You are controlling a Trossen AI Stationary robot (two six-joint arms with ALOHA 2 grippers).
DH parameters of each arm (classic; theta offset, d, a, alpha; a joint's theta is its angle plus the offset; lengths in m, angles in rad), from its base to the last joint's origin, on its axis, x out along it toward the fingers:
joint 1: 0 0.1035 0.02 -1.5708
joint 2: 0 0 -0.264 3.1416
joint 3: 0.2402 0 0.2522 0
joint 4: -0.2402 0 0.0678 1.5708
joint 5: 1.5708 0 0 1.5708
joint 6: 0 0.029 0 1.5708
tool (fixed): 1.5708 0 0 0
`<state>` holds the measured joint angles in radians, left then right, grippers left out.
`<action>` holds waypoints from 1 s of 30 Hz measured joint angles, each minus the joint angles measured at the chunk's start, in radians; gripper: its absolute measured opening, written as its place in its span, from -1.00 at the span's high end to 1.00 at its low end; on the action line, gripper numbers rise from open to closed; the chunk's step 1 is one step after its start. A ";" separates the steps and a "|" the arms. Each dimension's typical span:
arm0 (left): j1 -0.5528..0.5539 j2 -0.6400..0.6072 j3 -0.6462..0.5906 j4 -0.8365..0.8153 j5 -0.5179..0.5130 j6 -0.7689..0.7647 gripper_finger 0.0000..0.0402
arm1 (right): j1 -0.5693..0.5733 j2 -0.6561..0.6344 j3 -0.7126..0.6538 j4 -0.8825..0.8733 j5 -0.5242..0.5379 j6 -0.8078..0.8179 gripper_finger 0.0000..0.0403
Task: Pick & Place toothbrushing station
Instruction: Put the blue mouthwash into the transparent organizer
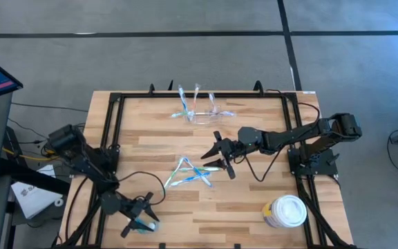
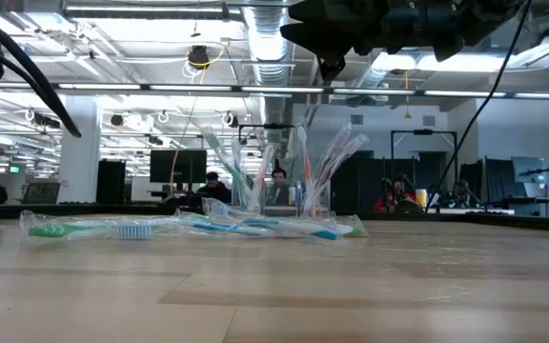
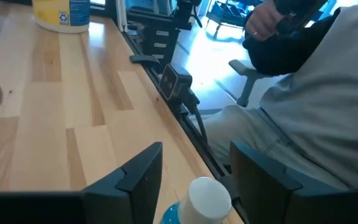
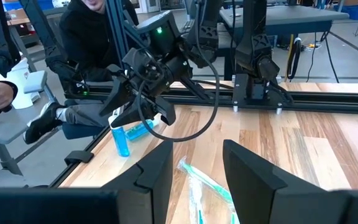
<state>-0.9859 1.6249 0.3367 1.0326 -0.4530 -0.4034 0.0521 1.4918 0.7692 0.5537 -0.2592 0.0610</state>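
- Two arms at work over a wooden table [image 1: 254, 207], seen whole only from the high view.
- Toothbrushing station [image 1: 202, 114]: clear plastic holder near the table's far edge, middle, with wrapped toothbrushes standing in it. Neither gripper touches it. The low view shows it upright [image 2: 298, 195], brushes fanning out above; the high view shows only its outline and the brush ends.
- Loose wrapped toothbrushes [image 1: 188, 173] lie crossed near the table's centre, well apart from the station. In the low view they lie flat across the wood [image 2: 189, 227], in front of the station.
- Right gripper [image 1: 216, 158]: stretched in from the right side, hanging over the centre just beside the loose brushes. Right wrist view shows its fingers [image 4: 157, 171] spread apart with a wrapped brush [image 4: 197, 180] on the table between and beyond them; nothing gripped.
- Left gripper [image 1: 138, 218]: at the near left corner of the table, over a small blue bottle [image 1: 144, 225]. Left wrist view shows its fingers [image 3: 138, 177] standing wide either side of the bottle's white cap [image 3: 207, 199], not closed on it. Right wrist view shows the same bottle upright [image 4: 120, 138] below the left arm's gripper.
- White-lidded tub [image 1: 285, 211]: near right part of the table; its yellow-labelled side shows best in the left wrist view [image 3: 61, 12].
- Person in a grey top [image 3: 316, 106] seated beyond the table edge, seen in the left wrist view; more people at distant desks in the low view.
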 joint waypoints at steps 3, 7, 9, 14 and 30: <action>0.000 0.018 0.011 0.001 0.000 -0.002 0.08 | 0.000 0.000 0.000 0.000 0.000 0.000 0.35; -0.003 0.040 0.017 0.002 0.006 -0.004 0.09 | 0.000 0.000 0.000 0.000 0.000 0.000 0.35; -0.003 0.040 0.018 0.005 0.006 -0.005 0.09 | 0.000 0.000 0.000 0.000 0.000 0.000 0.35; -0.003 0.040 0.018 0.004 0.005 -0.006 0.09 | 0.000 0.000 0.000 0.000 0.000 0.001 0.35; -0.006 0.040 0.018 -0.005 0.005 -0.047 0.10 | 0.000 0.000 0.000 -0.001 0.000 0.002 0.35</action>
<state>-0.9924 1.6653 0.3546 1.0275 -0.4478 -0.4500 0.0521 1.4918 0.7692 0.5529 -0.2593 0.0628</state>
